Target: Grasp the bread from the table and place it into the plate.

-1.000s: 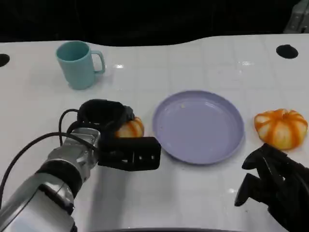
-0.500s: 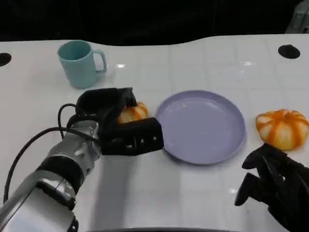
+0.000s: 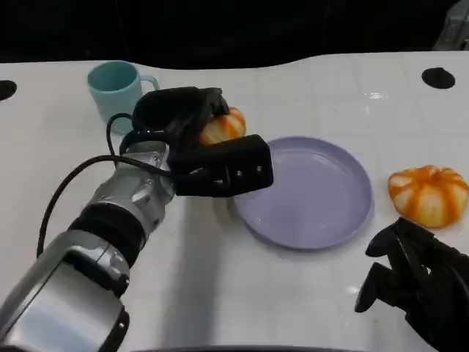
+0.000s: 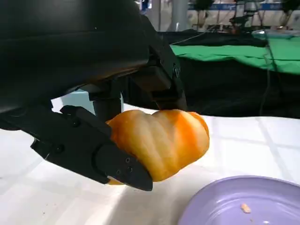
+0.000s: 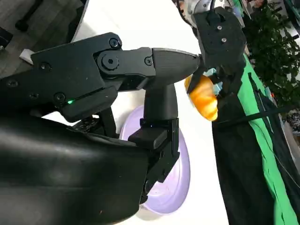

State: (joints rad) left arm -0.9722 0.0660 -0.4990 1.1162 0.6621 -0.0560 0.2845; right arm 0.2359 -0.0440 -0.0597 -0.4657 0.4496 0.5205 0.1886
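Observation:
An orange-and-white striped bread (image 3: 223, 126) is gripped by my left hand (image 3: 198, 150) and held above the table, just off the purple plate's (image 3: 315, 198) left rim. The left wrist view shows the bread (image 4: 161, 143) pinched between black fingers (image 4: 89, 145), with the plate (image 4: 243, 206) below and beside it. My right hand (image 3: 414, 282) rests at the table's front right, holding nothing, its fingers apart. From the right wrist view the bread (image 5: 204, 97) hangs in the left hand (image 5: 220, 42) beyond the plate (image 5: 171, 187).
A second striped bread (image 3: 427, 193) lies on the table right of the plate, close to my right hand. A teal mug (image 3: 117, 89) stands at the back left, behind the left hand. Dark round holes (image 3: 438, 77) mark the table's far corners.
My left hand has lifted the bread off the table and carried it up and to the right, toward the plate's rim. The right hand has stayed where it was.

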